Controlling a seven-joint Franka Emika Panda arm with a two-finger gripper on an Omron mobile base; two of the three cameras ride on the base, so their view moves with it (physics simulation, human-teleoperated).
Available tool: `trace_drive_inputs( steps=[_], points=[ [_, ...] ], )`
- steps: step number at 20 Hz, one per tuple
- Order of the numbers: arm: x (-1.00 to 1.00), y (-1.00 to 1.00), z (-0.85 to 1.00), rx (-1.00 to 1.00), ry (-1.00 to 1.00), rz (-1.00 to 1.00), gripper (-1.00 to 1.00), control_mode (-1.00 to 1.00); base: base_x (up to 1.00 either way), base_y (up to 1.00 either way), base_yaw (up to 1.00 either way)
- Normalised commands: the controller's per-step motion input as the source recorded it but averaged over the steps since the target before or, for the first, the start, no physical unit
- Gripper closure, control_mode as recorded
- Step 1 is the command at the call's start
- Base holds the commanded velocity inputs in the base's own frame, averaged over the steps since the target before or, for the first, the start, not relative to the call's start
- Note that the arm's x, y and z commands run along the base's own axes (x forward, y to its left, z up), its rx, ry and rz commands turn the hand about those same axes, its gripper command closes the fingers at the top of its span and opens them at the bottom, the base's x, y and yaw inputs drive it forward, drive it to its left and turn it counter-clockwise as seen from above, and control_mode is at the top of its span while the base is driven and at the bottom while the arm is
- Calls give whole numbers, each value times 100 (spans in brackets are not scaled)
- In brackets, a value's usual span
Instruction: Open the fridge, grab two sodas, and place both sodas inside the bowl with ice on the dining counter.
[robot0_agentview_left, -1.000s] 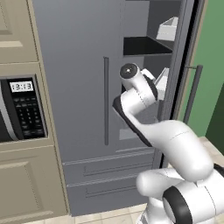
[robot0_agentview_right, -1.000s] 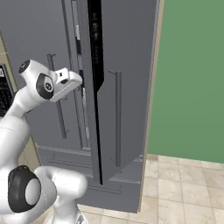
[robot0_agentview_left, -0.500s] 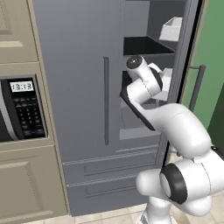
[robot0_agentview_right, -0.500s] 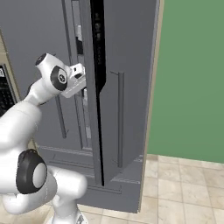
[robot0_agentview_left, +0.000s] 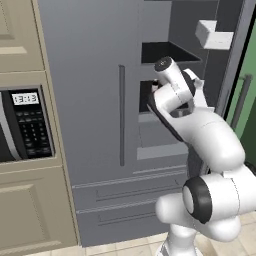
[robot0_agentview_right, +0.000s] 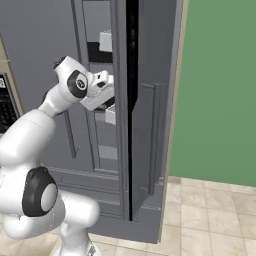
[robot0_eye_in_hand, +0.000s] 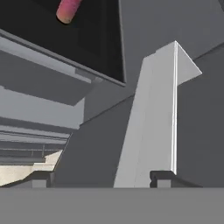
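Arm reaching into the open tall grey French-door fridge (robot0_agentview_left: 100, 125)

My pincer (robot0_eye_in_hand: 98, 179) sits spread, holding nothing; a pale door bin (robot0_eye_in_hand: 153, 118) crowds it on one side, and a small red cylindrical soda (robot0_eye_in_hand: 68, 9) lies farther in on a dark shelf (robot0_eye_in_hand: 87, 39).

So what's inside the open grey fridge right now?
Inside the tall grey French-door fridge, a white bin sits on the open door, and the hand view shows one small red cylindrical soda in a dark compartment. The arm and door hide the rest.
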Motion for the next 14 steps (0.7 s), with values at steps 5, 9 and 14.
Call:
trace_drive_inputs(
  steps=[5,9,14],
  points=[
    [-22,-74,-26,0,0,-14,-100,-100,0,0,0],
    [-2,-70,-11,0,0,-14,-100,-100,0,0,0],
    [0,-58,-1,0,0,-11,-100,-100,0,0,0]
  ],
)
